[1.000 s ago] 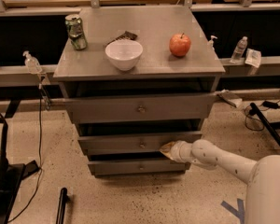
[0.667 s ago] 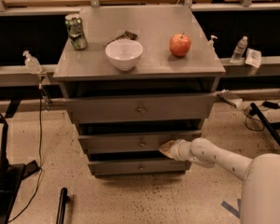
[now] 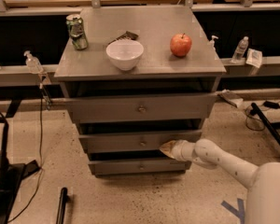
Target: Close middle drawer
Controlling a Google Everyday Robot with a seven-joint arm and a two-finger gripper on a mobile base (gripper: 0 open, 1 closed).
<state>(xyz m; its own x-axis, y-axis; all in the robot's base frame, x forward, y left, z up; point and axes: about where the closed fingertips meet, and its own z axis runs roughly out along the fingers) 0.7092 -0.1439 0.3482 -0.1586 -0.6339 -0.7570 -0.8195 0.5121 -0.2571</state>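
Observation:
The middle drawer [image 3: 116,142] is a grey metal drawer with a low front panel and a small brassy knob [image 3: 142,143] at its centre. It stands a little way out from the grey cabinet [image 3: 140,55], between the taller top drawer [image 3: 107,108] and the bottom drawer [image 3: 130,166]. My gripper [image 3: 167,148] reaches in from the lower right on a white arm [image 3: 219,160]. Its tan tip rests against the middle drawer's front panel, just right of the knob.
On the cabinet top stand a green can [image 3: 77,31], a white bowl [image 3: 124,54], a dark packet [image 3: 126,35] and a red apple [image 3: 180,45]. A black stand [image 3: 4,171] is at the left floor. Cables [image 3: 266,120] lie at the right.
My gripper and arm have stayed almost where they were. The middle drawer has not visibly moved.

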